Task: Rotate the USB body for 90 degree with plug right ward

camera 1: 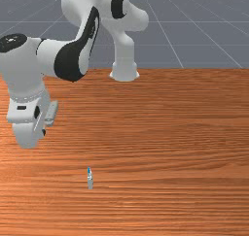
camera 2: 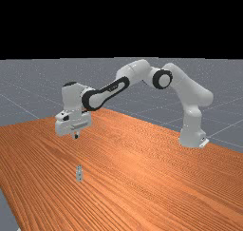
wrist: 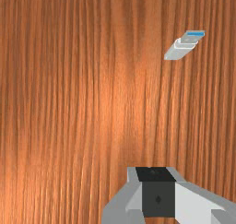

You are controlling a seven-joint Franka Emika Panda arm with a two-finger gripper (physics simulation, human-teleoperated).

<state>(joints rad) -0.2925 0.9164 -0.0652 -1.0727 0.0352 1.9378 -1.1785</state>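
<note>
- At the far view's left, the white and grey two-fingered tool (camera 2: 76, 136) hangs above the worktop (camera 2: 142, 154), a broad slab of orange-brown wood; in the front view it is over toward nine o'clock.
- The tool is clenched: in the wrist view the black pads (wrist: 151, 195) meet with nothing held between them.
- Next comes the slim, boxy, light-grey USB body (camera 2: 79, 175), plastic-looking, standing upright on the worktop with its short plug (camera 1: 89, 170), blue inside, on top and pointing to twelve o'clock in the front view.
- From the tool, the USB body lies between four and five o'clock in the front view, and close to six o'clock in the far view, lower than the tips. They are well apart, not touching; the wrist view also shows bare wood between them.
- Farthest right in the far view, near three o'clock, the smooth white arm base (camera 2: 191, 132) stands on the worktop, well apart from the USB body.
</note>
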